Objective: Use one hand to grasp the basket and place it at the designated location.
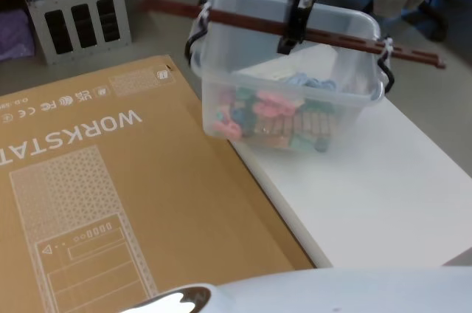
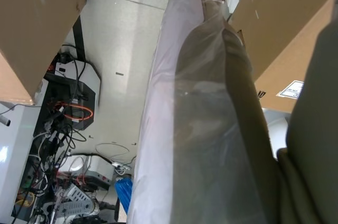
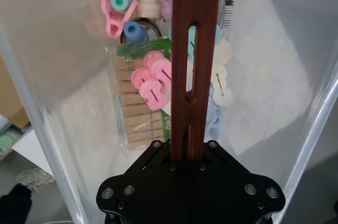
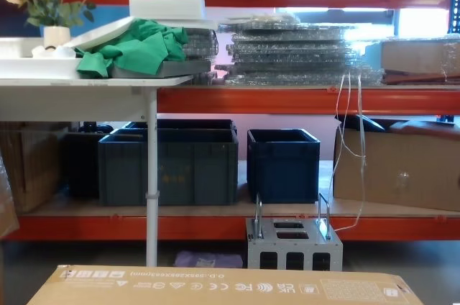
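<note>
Right end effector (image 1: pixel 298 26) is clamped shut on the brown handle (image 1: pixel 243 21), upper middle of the head view, roughly midway between the basket's side walls. Good grip point, so don't shift it.

The basket (image 1: pixel 215 99) is a clear tub, upper centre of the frame, at the far left corner of the white counter (image 1: pixel 383 195). Its lower left corner is over the seam with the cardboard box (image 1: pixel 110 180). I can't tell whether the base touches the counter or hangs free.

Load is a bagged pack of wooden pegs plus loose clips, small plastic pieces and a brush on the tub floor, bunched toward the frame's left. The handle hangs from black loops (image 1: pixel 195 41) at each end, so expect it to swing and tip toward the heavy side.

For the carry:
- Lift straight up first and clear the box edge before you go sideways.
- Go slow with one smooth arc and no sharp stops, since the loops will amplify any jerk.
- Watch the tub rim against the counter line to check it is level.
- No drop mark is visible in frame, so confirm the target before you commit.
- Set the base flat and let the handle go slack before you unclamp.

Left arm is parked low, with its wrist camera facing floor and cables.
</note>
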`<state>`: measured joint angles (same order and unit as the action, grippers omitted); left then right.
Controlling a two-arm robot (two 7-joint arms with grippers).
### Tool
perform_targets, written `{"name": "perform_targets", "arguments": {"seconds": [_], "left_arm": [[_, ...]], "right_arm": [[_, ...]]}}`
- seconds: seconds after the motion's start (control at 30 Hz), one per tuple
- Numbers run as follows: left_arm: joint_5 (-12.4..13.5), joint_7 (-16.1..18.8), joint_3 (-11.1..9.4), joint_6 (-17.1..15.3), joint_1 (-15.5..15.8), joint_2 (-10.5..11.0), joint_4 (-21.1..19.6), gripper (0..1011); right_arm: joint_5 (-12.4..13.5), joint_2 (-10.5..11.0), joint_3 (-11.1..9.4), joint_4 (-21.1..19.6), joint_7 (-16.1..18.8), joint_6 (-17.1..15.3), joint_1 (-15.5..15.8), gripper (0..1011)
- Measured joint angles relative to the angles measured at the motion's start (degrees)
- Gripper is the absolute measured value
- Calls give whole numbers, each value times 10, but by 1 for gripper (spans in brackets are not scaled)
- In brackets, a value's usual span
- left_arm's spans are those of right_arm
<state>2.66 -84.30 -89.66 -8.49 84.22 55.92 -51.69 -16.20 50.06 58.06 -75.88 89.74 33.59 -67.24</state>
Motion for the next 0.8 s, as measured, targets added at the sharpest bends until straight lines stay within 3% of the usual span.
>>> {"name": "perform_targets", "arguments": {"seconds": [0.37, 0.8], "left_arm": [[0, 0, 0, 0, 0, 0, 0, 0], [0, 0, 0, 0, 0, 0, 1, 0]], "right_arm": [[0, -13, 20, -19, -3, 33, -9, 0], [-6, -14, 44, -109, -15, 57, -9, 0]]}}
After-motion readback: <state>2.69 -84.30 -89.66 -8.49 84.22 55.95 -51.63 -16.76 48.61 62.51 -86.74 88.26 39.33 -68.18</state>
